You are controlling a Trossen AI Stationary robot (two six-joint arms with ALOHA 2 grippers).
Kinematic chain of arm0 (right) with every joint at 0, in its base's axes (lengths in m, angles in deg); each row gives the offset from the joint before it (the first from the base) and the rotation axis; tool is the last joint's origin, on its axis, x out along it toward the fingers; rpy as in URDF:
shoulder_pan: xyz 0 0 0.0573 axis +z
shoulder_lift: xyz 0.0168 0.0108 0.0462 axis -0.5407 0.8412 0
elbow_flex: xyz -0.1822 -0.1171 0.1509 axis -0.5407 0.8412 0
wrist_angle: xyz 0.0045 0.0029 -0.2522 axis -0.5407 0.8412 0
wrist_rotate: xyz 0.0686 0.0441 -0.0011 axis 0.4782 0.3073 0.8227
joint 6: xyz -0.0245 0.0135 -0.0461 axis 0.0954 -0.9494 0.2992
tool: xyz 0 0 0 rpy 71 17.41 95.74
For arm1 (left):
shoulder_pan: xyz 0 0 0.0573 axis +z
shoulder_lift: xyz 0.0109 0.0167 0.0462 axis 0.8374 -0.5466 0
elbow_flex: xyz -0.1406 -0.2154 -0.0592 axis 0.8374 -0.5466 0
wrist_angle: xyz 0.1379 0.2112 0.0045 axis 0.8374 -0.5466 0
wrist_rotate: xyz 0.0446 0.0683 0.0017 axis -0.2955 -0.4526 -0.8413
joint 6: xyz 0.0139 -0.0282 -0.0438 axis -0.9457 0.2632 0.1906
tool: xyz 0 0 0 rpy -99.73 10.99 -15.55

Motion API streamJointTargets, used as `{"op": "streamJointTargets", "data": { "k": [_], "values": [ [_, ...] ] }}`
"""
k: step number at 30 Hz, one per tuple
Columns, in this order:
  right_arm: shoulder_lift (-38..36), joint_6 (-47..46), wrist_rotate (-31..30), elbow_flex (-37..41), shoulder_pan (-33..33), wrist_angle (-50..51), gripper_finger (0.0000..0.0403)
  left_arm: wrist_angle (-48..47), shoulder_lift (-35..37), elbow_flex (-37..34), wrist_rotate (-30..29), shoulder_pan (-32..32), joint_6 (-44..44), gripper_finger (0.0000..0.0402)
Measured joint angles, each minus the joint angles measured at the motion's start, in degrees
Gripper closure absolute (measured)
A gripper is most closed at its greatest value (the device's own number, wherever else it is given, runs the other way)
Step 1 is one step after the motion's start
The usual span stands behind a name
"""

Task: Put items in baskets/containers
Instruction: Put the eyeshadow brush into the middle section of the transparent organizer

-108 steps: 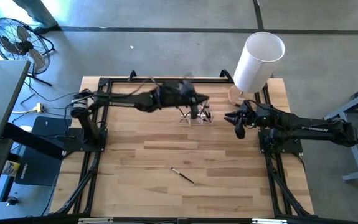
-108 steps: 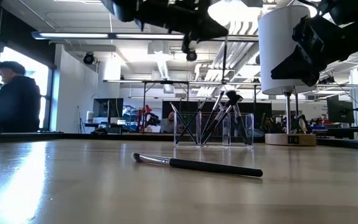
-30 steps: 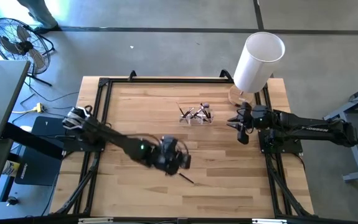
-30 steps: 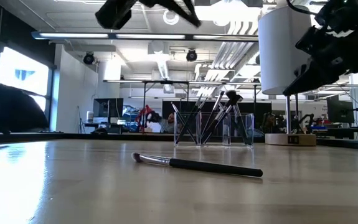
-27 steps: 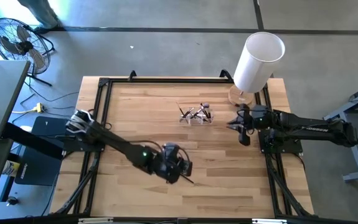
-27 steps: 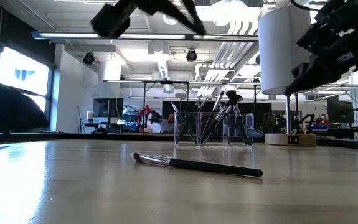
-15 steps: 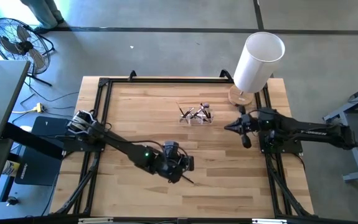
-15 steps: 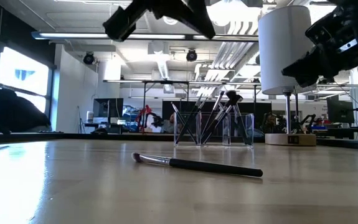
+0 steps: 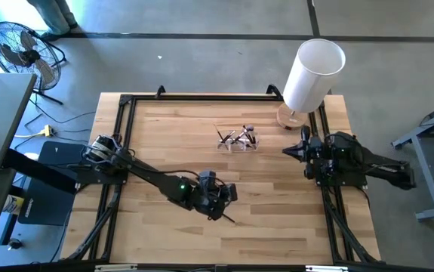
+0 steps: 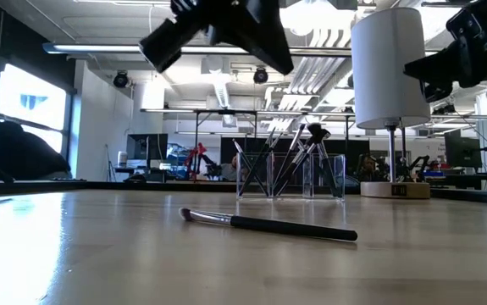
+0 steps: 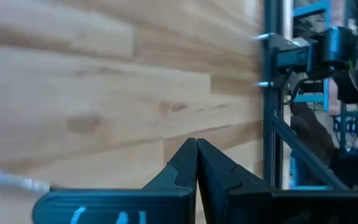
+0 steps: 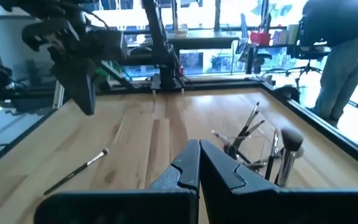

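One dark-handled makeup brush (image 10: 268, 224) lies flat on the wooden table, near the middle; it also shows in the right wrist view (image 12: 76, 169). My left gripper (image 9: 230, 195) hovers shut above it, well clear of the table in the low view (image 10: 281, 63). A clear container (image 9: 237, 140) stands farther back with several brushes leaning upright in it (image 10: 290, 174). My right gripper (image 9: 287, 150) is shut, pulled back at the table's right side, its fingers (image 12: 198, 155) pointing level across the table.
A tall white cylinder (image 9: 312, 72) on a wooden base stands at the table's far right corner, behind my right arm. A black frame (image 9: 201, 97) runs around the table. A person (image 12: 340, 56) stands in the room beyond the table.
My left gripper has sunk a little over the lying brush, shifted well toward the table's near edge and rolled about its own axis, staying shut. My right arm has drawn back toward the right edge, its gripper tipping up to level and shutting. The brush has not moved.
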Motion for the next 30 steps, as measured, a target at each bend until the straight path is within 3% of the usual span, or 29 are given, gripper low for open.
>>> {"op": "streamJointTargets", "data": {
  "k": [4, 10, 15, 18, 30],
  "values": [
    [-0.13, -0.02, -2.35, 1.32, 1.12, 0.13, 0.0402, -3.99, 0.03, 0.07, 4.28, -0.06, 7.63, 0.0401],
    [1.05, 0.46, -2.93, 4.31, 2.77, -3.19, 0.0403, -6.16, 0.01, 0.1, 5.99, -0.07, 13.69, 0.0401],
    [1.6, 0.46, -7.35, 4.33, 2.82, -3.1, 0.0402, -8.67, -2.01, 0.25, 9.84, 0.75, 17.89, 0.0401],
    [1.72, 0.16, -10.41, 4.33, 2.82, -3.06, 0.0402, -14.72, -2.87, -0.19, 12.66, 0.76, 21.59, 0.0401],
    [2.08, 0.22, -11.27, 4.33, 2.77, -3.02, 0.0394, -19.59, -6.2, -0.18, 24.38, 2.19, 23.23, 0.0401]
  ]
}}
